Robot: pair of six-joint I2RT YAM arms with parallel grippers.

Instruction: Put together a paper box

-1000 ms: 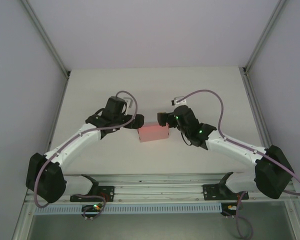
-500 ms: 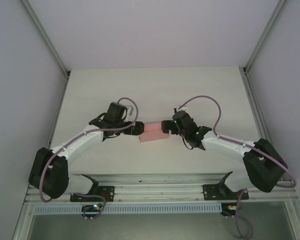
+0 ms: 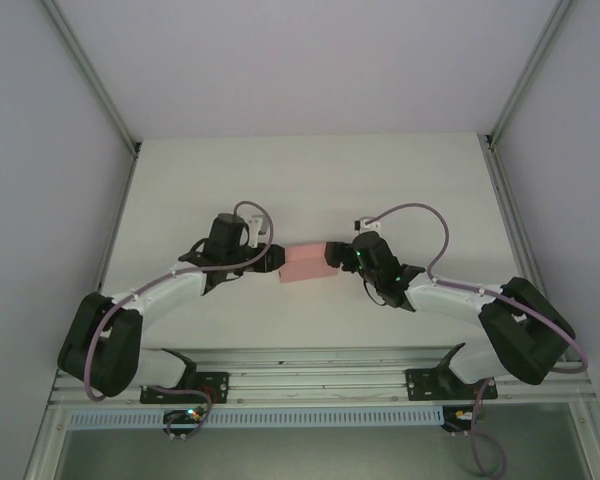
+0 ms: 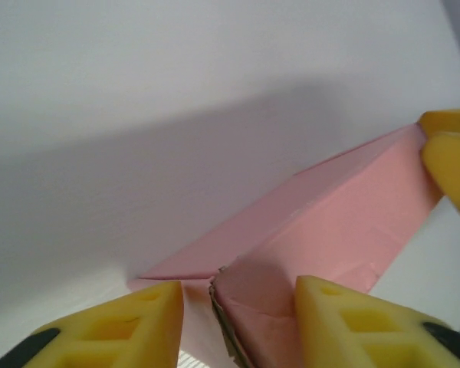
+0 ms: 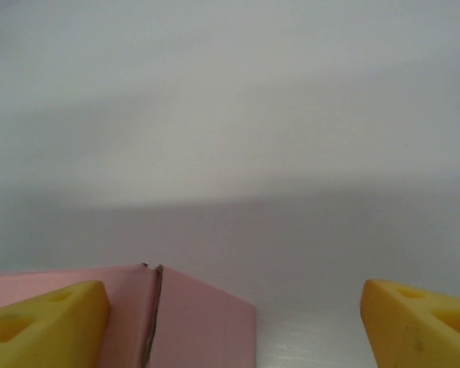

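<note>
Box: paper box point(image 3: 305, 264), pale pink, folded into a small oblong, lies flat near the middle of the white table point(image 3: 310, 180). Its long side runs from 9 to 3 o'clock.
Left claw: the left gripper point(image 3: 279, 262) sits at the box's 9 o'clock end. Its yellow fingers point(image 4: 353, 322) straddle that end with a raw card edge between them. I cannot tell whether they pinch the card.
Right claw: the right gripper point(image 3: 332, 257) is at the 3 o'clock end with its jaws spread wide. One finger point(image 5: 46, 322) is just beside the box, the other over bare table.
Arms: both reach in low from 6 o'clock.
</note>
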